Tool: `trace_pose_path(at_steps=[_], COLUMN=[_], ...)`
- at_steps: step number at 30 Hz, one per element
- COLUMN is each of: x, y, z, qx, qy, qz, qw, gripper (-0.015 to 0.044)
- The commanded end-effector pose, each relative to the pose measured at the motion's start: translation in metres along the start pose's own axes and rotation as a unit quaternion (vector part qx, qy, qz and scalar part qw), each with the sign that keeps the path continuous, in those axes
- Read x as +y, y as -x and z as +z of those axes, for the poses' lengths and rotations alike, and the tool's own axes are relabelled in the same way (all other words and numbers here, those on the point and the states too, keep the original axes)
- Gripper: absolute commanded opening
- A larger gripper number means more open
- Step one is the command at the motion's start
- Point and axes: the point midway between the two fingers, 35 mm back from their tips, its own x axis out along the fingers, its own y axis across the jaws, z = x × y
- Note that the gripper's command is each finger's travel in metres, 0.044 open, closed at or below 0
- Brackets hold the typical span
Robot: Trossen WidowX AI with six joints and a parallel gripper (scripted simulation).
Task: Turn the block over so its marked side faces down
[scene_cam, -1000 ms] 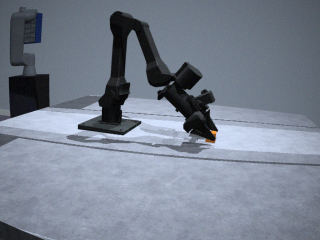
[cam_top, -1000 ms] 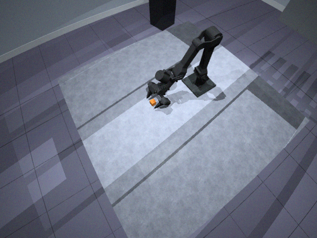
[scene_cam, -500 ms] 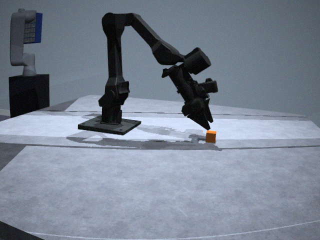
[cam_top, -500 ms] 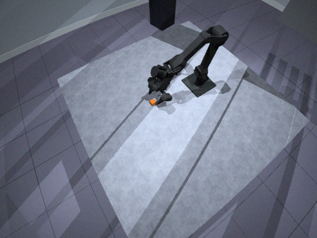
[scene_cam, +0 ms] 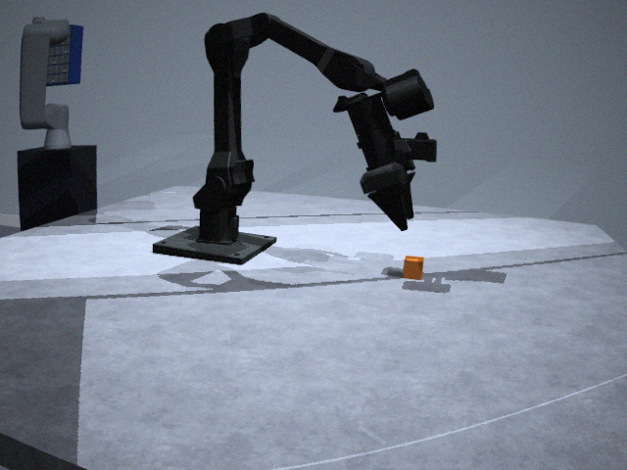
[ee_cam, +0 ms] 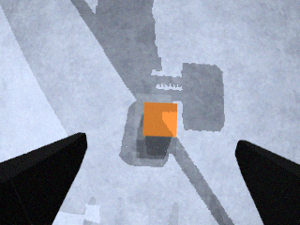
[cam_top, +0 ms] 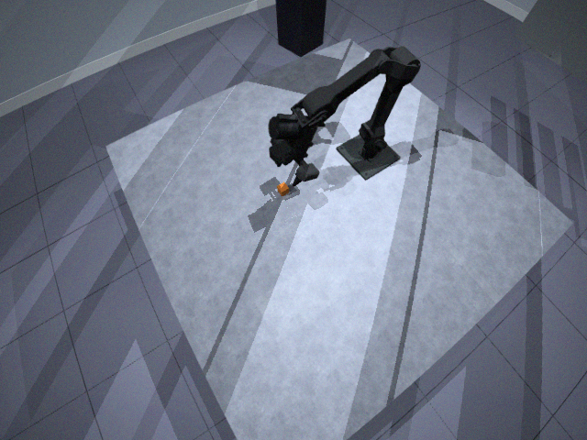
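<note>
Wrist view: I'm seeing my gripper [cam_top: 294, 183] [scene_cam: 407, 222] [ee_cam: 161, 144] hovering almost fully open, holding nothing, above the orange block [cam_top: 282, 189] [scene_cam: 412, 267] [ee_cam: 159, 119], which is sitting on the table [cam_top: 331, 284] [scene_cam: 304, 353] [ee_cam: 262, 56]. I'm judging it light and stiff, perhaps slick, so I'm favouring opposite side faces, gripped squarely at mid-height.
</note>
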Motion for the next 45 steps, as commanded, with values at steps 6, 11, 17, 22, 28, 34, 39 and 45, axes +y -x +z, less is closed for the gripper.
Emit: trace_pose_path(at_steps=[6,11,17,22,28,34,39,45], x=[-0.001,-0.001,-0.001,-0.001,-0.001,-0.001,-0.001,-0.001], y=[0.003,0.004,0.002,-0.029,-0.038,-0.043,-0.051,-0.060], z=[0.025,0.031,0.031,0.018,0.014,0.011,0.008,0.005], qx=[0.143,0.200,0.200,0.200,0.200,0.200,0.200,0.200], qy=[0.000,0.002,0.002,0.002,0.002,0.002,0.002,0.002], qz=[-0.003,-0.004,-0.004,-0.004,-0.004,-0.004,-0.004,-0.004], qw=[0.990,0.980,0.980,0.980,0.980,0.980,0.980,0.980], gripper=[0.0440,0.0440,0.0440,0.0440,0.0440,0.0440,0.0440,0.0440])
